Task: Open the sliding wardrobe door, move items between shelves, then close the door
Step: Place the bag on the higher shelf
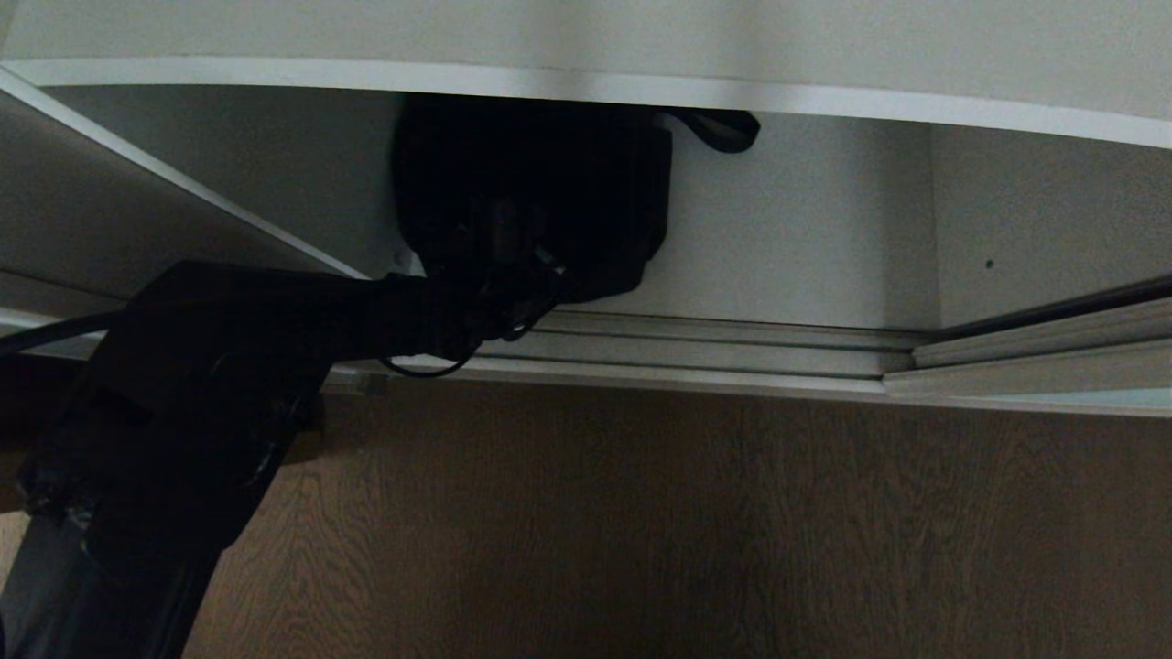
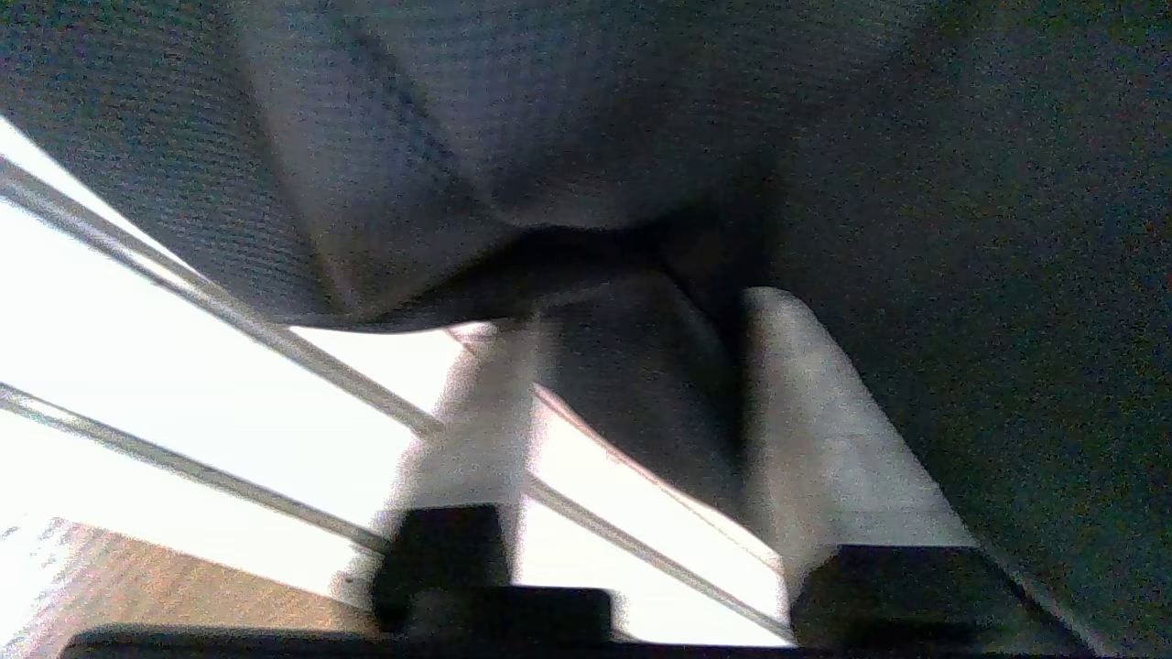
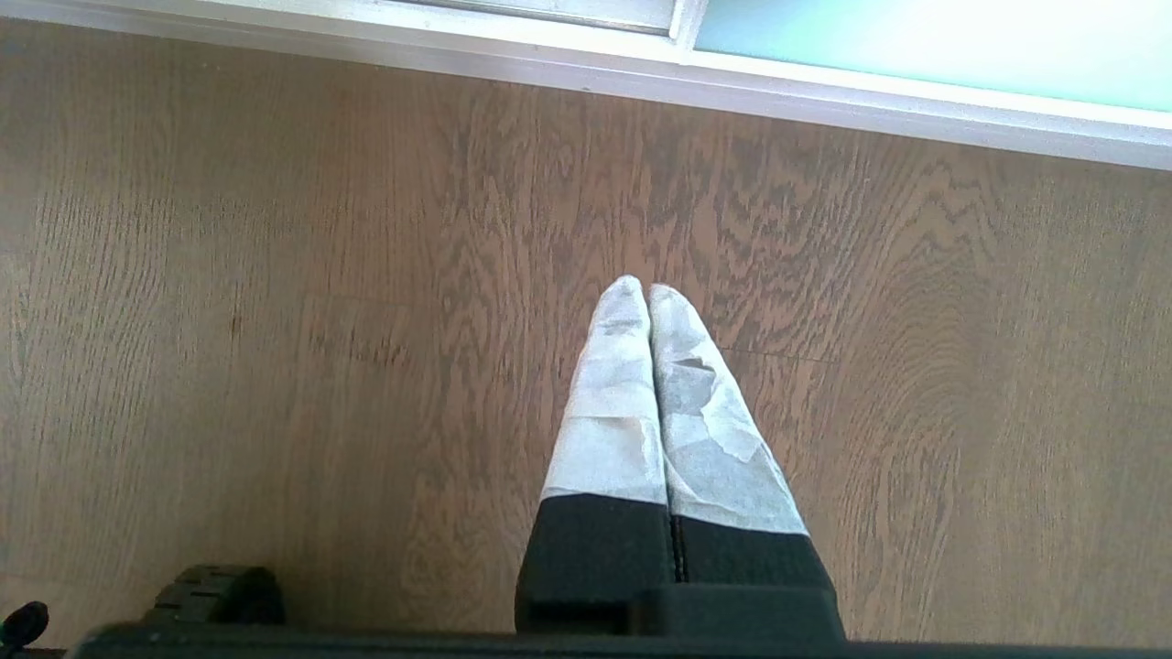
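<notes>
Where the shelf [image 1: 586, 87] overhangs, the black pouch bag's [image 1: 549, 192] top is hidden.

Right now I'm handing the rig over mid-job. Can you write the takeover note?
Left gripper: reached into the bottom compartment of the wardrobe, fingers closing on a fold of the black fabric pouch bag; a firm hold is not certain.
Right gripper: shut, empty, parked over the wooden floor.
Bag: at the back under the white shelf, behind the silver floor track.
Done: door is open here.
Left: lift the bag to another shelf, then close the sliding door. The houndstooth bag is not in view.
</notes>
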You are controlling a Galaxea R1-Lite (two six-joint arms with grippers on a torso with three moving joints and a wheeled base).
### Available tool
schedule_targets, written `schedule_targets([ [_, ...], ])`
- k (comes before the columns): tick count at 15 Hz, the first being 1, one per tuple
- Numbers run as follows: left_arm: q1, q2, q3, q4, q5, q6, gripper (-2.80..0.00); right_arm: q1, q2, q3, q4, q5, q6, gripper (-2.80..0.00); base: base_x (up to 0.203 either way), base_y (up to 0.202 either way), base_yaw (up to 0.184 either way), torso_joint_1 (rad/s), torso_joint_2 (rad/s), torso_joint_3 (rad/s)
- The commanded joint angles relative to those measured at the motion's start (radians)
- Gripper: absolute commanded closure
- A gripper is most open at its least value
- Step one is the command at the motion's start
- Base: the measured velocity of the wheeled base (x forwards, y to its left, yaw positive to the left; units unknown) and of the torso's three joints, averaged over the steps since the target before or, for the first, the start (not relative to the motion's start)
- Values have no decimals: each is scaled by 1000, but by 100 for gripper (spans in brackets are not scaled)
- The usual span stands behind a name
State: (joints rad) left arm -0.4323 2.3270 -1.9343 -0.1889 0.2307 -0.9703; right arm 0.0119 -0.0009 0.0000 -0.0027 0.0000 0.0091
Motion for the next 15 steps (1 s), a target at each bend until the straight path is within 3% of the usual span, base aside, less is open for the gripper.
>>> schedule_targets([
  [1,-1,2,1,-5,-4,6,0,0,-1,0,0,0,0,0,0,0,0,0,0,0],
  [8,-37,-22,4,13,-13,81,0,0,-1,0,0,0,0,0,0,0,0,0,0,0],
  [15,-110,-163,96,113,-12,241,0,0,-1,0,0,0,0,0,0,0,0,0,0,0],
])
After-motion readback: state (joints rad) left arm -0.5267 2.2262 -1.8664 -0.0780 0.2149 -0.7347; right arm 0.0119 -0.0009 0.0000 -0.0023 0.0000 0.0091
